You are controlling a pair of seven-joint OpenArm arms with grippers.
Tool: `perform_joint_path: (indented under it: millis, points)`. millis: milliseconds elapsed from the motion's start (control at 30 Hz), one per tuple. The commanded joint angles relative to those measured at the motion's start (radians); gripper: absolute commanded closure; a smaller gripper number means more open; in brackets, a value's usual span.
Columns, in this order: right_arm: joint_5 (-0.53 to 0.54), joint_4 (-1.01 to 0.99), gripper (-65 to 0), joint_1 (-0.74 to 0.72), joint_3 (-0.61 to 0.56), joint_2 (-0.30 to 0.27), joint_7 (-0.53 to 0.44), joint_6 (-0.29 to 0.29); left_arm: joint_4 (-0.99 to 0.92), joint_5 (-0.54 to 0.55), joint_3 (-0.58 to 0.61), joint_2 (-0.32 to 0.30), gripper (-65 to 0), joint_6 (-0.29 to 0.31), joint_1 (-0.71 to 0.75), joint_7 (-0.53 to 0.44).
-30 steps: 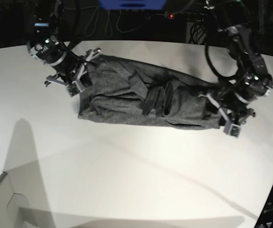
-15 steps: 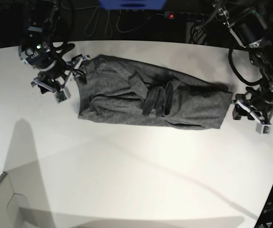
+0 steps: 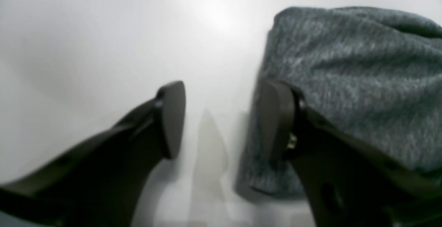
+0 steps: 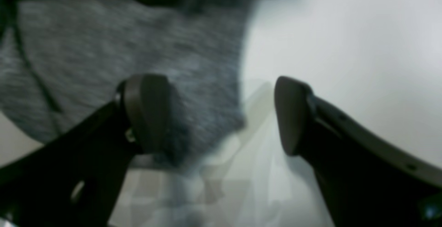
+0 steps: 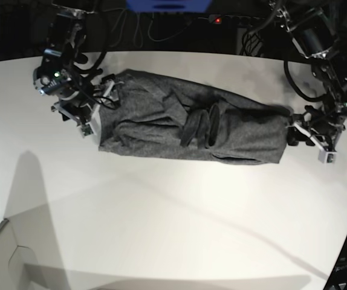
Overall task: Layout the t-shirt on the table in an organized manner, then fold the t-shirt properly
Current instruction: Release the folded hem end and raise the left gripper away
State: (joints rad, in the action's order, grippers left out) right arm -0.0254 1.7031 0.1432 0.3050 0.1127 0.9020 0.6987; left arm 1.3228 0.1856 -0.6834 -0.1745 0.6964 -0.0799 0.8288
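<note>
Both end effectors agape at t-shirt [image 5: 191, 124] ends; table [image 5: 179, 223] wide.

We see the table [image 5: 173, 229] from high overhead; both wrist cameras sit close, facing down (sharing the t-shirt [image 5: 191, 124] ends).

- The right arm [image 5: 61, 57], upper left of the base view, is black, with a silver ring at the wrist and a small green light on its housing.
- Loose black cables loop around it and trail up into the dark background.
- The left arm [image 5: 327, 66], upper right of the base view, is likewise black, with ribbed black cable and a green light near the wrist.
- Pale grey blocks sit off to the side of each gripper in the base view.
- In the wrist views the fingers [image 3: 171, 116] are matte black, ending in rounded, flat-faced pads.
- A small brass-coloured screw [image 3: 291, 140] shows behind one pad.
</note>
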Motion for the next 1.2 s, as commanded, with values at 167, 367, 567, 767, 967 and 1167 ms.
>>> perform_joint_path:
  millis: [167,367,567,767,967,1167]
  points:
    - [0.005,0.007,-47.8,-0.044,-0.002,0.034,0.072,-0.001,0.021,0.013,-0.005,-0.023,-33.3,0.002,0.044,-0.016]
    - [0.005,-0.077,-47.7,-0.106,0.004,0.044,0.142,-0.001,0.028,0.013,-0.006,-0.023,-33.3,0.002,0.093,-0.016]
    - [0.006,-0.122,-47.6,-0.127,0.006,0.044,0.148,-0.001,0.03,0.013,-0.046,-0.023,-33.3,0.002,0.107,-0.007]
    - [0.045,-0.123,-42.4,-0.13,0.0,0.044,0.147,-0.001,0.03,0.013,-0.089,-0.02,-33.3,0.002,0.118,-0.006]
    - [0.238,-0.123,-26.0,-0.123,-0.003,0.044,0.148,-0.001,0.065,0.015,-0.089,-0.017,-33.3,0.002,0.147,-0.006]
    - [0.259,-0.125,-10.6,-0.126,-0.003,0.044,0.148,-0.001,0.159,0.015,-0.086,-0.012,-33.3,0.002,0.177,-0.004]
